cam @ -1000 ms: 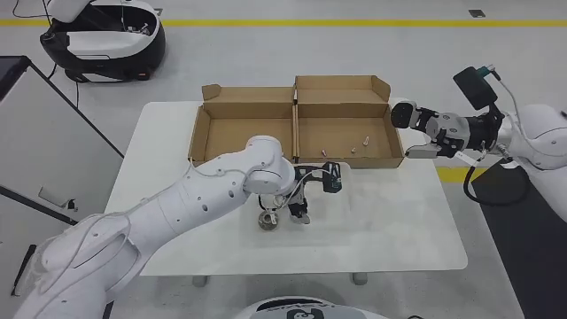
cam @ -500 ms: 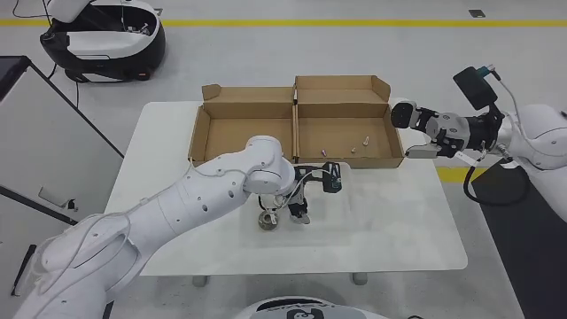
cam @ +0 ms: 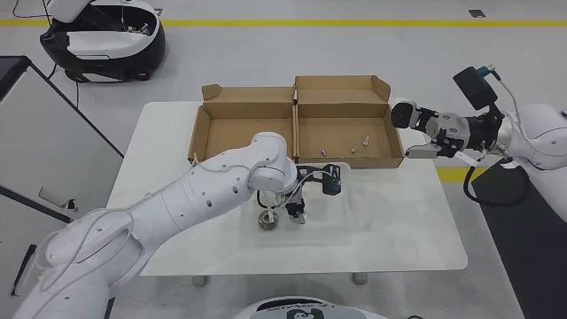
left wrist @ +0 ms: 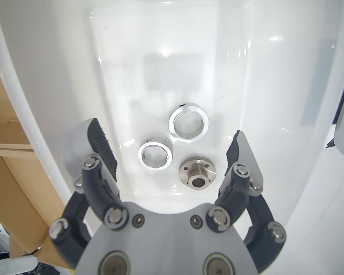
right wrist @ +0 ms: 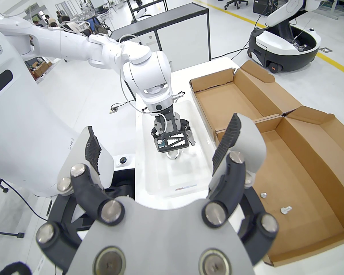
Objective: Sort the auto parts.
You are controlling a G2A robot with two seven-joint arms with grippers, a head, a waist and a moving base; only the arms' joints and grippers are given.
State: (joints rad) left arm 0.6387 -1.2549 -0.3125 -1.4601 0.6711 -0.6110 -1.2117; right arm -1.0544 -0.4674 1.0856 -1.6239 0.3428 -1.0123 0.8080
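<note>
Now our left gripper has shifted only slightly over the tray, wide open and empty above the hub, so we judge a grasp is close.

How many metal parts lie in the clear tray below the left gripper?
3, all in the clear tray below the left gripper: the larger ring farthest from its wrist, the smaller ring beside it, the flanged hub nearest. Others may be hidden.
</note>
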